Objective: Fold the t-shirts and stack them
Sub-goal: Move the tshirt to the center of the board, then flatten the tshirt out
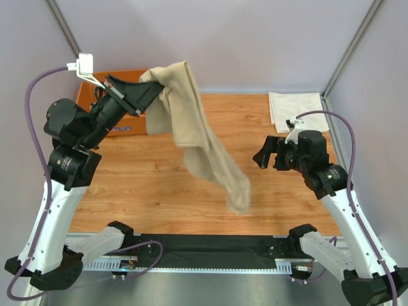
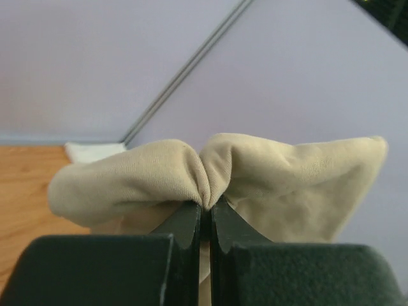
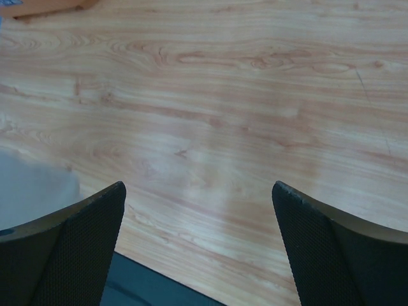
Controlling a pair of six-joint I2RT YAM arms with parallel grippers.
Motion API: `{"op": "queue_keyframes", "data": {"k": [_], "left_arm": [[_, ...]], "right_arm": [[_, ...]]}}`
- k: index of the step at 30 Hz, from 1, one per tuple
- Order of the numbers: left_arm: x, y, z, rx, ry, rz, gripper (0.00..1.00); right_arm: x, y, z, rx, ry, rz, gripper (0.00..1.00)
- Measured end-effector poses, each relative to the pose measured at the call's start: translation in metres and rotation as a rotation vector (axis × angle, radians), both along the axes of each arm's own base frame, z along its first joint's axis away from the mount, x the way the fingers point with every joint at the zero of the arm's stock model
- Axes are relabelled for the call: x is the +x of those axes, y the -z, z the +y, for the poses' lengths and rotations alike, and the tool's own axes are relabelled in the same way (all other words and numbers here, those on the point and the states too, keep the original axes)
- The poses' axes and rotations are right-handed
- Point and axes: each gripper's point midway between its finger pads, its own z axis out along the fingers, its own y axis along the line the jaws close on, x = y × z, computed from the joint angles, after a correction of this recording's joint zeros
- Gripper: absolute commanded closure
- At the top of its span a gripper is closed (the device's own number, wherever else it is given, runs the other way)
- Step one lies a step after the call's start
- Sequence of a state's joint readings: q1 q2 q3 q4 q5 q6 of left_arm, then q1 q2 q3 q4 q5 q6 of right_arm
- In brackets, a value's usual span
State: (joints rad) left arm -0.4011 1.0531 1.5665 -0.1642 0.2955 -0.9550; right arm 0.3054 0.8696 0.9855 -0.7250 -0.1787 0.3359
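Your left hand (image 2: 205,213) is pinched tight on a bunched fold of the tan t-shirt (image 1: 197,140). The shirt hangs below that hand in a long twisted drape, clear of the tabletop (image 1: 146,185), with its tail reaching toward your right hand (image 1: 261,156). The right hand is spread wide, empty, well above bare wood; the cream t-shirt (image 1: 294,109) lies folded just beyond it. Step looks like lift-and-spread, folding not begun: next, open the left hand to let the shirt drop to the table, then grip it with both hands.

Orange basket (image 1: 122,129) partly behind left hand (image 1: 148,92)
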Motion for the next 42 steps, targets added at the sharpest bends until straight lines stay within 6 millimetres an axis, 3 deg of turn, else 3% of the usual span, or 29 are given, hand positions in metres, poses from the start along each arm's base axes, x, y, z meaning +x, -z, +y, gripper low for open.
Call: {"op": "queue_keyframes", "data": {"k": [4, 5, 7, 10, 12, 13, 17, 18, 19, 20, 23, 26, 29, 32, 33, 35, 38, 40, 42], "left_arm": [[0.015, 0.069, 0.004, 0.180, -0.069, 0.156, 1.00], [0.016, 0.078, 0.001, 0.204, -0.068, 0.178, 1.00], [0.026, 0.111, -0.008, 0.286, -0.070, 0.255, 1.00], [0.031, 0.153, -0.038, 0.400, -0.021, 0.343, 0.97], [0.029, 0.184, -0.068, 0.490, 0.047, 0.396, 0.75], [0.029, 0.200, -0.083, 0.542, 0.084, 0.429, 0.57], [0.044, 0.267, -0.143, 0.753, 0.208, 0.575, 0.50], [0.047, 0.282, -0.147, 0.795, 0.217, 0.599, 0.36], [0.048, 0.305, -0.145, 0.862, 0.223, 0.630, 0.20], [0.043, 0.323, -0.138, 0.917, 0.226, 0.661, 0.15], [0.025, 0.354, -0.104, 1.044, 0.203, 0.703, 0.14], [0.010, 0.349, -0.062, 1.084, 0.149, 0.661, 0.22], [0.011, 0.342, -0.023, 1.038, 0.079, 0.646, 0.28], [0.032, 0.363, 0.011, 0.969, 0.012, 0.722, 0.21], [0.040, 0.376, 0.018, 0.956, 0.006, 0.758, 0.19], [0.054, 0.409, 0.018, 0.957, 0.037, 0.831, 0.19], [0.066, 0.457, 0.001, 0.969, 0.133, 0.920, 0.21], [0.070, 0.483, -0.009, 0.962, 0.186, 0.972, 0.22], [0.072, 0.502, -0.014, 0.959, 0.207, 1.017, 0.23]], "right_arm": [[-0.009, 0.010, -0.001, -0.008, -0.009, 0.051, 0.02], [-0.012, 0.011, -0.001, -0.010, -0.009, 0.057, 0.02], [-0.017, 0.015, -0.003, -0.010, -0.006, 0.064, 0.00], [-0.029, 0.022, -0.009, -0.019, 0.010, 0.083, 0.00], [-0.033, 0.026, -0.014, -0.028, 0.030, 0.101, 0.00], [-0.034, 0.028, -0.015, -0.033, 0.041, 0.113, 0.00], [-0.037, 0.042, -0.018, -0.053, 0.059, 0.172, 0.00], [-0.037, 0.046, -0.018, -0.058, 0.059, 0.187, 0.00], [-0.037, 0.050, -0.018, -0.062, 0.058, 0.200, 0.00], [-0.036, 0.054, -0.018, -0.065, 0.056, 0.213, 0.01], [-0.034, 0.064, -0.014, -0.067, 0.043, 0.255, 0.10], [-0.024, 0.076, -0.004, -0.058, 0.022, 0.302, 0.18], [-0.013, 0.094, 0.011, -0.057, -0.010, 0.368, 0.16], [-0.003, 0.119, 0.041, -0.087, -0.082, 0.457, 0.10], [0.001, 0.124, 0.051, -0.090, -0.101, 0.476, 0.00], [0.013, 0.133, 0.076, -0.093, -0.134, 0.510, 0.00], [0.036, 0.143, 0.107, -0.103, -0.153, 0.527, 0.00], [0.047, 0.149, 0.119, -0.112, -0.144, 0.533, 0.01], [0.056, 0.157, 0.127, -0.137, -0.122, 0.537, 0.09]]}}
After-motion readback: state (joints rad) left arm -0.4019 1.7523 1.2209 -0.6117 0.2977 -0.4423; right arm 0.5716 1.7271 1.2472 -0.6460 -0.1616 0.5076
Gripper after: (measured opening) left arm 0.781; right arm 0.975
